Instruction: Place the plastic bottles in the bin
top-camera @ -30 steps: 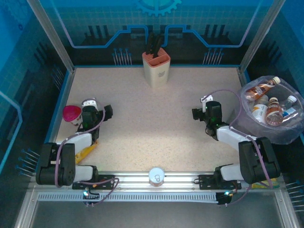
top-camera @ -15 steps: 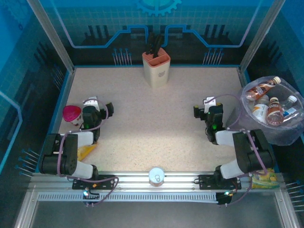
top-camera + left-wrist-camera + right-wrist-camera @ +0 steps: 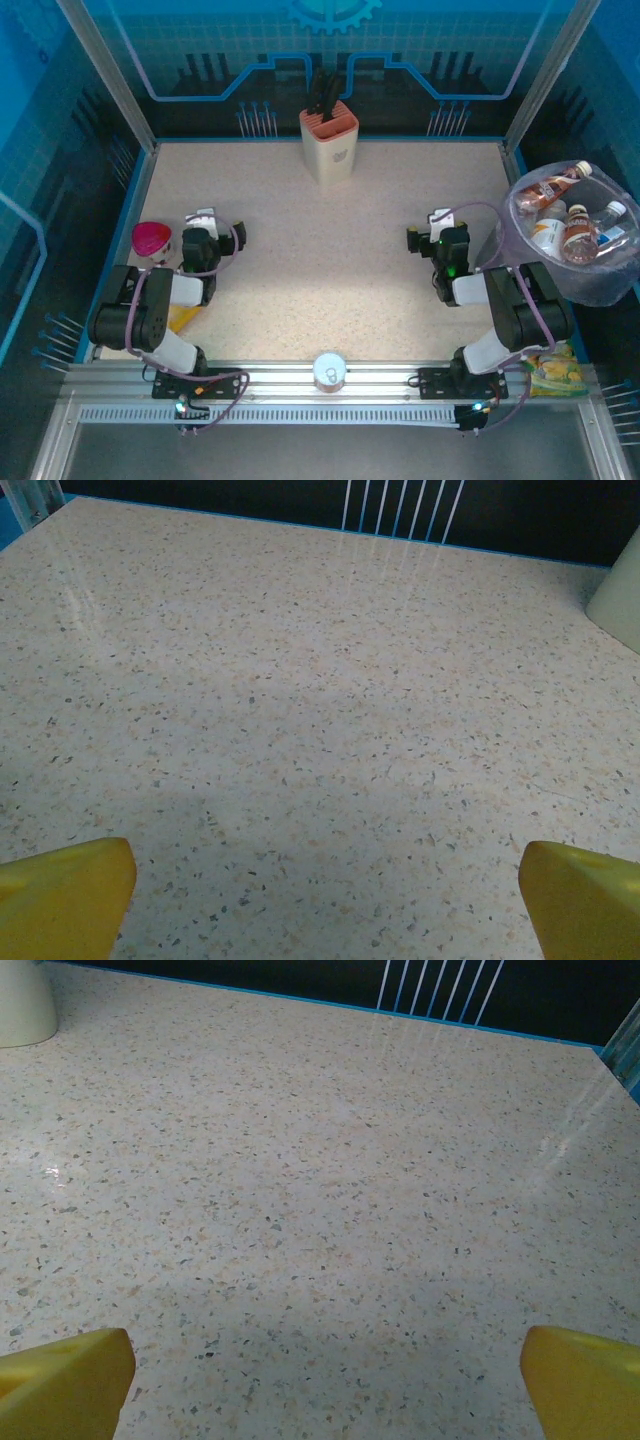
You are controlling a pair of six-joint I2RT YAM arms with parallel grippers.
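The bin [image 3: 600, 286] holds clear and brown bottles [image 3: 573, 238] with white caps, while the left gripper [image 3: 322, 885] and right gripper [image 3: 325, 1365] are spread wide, empty.

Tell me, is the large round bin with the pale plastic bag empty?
Not empty: several plastic bottles lie inside the bin, seen from above.

A beige plastic knife block [image 3: 329, 140] with an orange slotted top and dark handles stands upright at the far edge of the speckled beige tabletop [image 3: 320, 280]. It is well ahead of the left gripper [image 3: 222, 228] and the right gripper [image 3: 428, 228]. A cup with a round pink lid [image 3: 152, 240] sits just outside the left gripper. A round silver metal can [image 3: 329, 371] stands well behind the 2 grippers, roughly midway between them. A flat yellow packet [image 3: 183, 318] lies behind the left gripper, and a yellow-green packet [image 3: 553, 372] lies well behind the right one.
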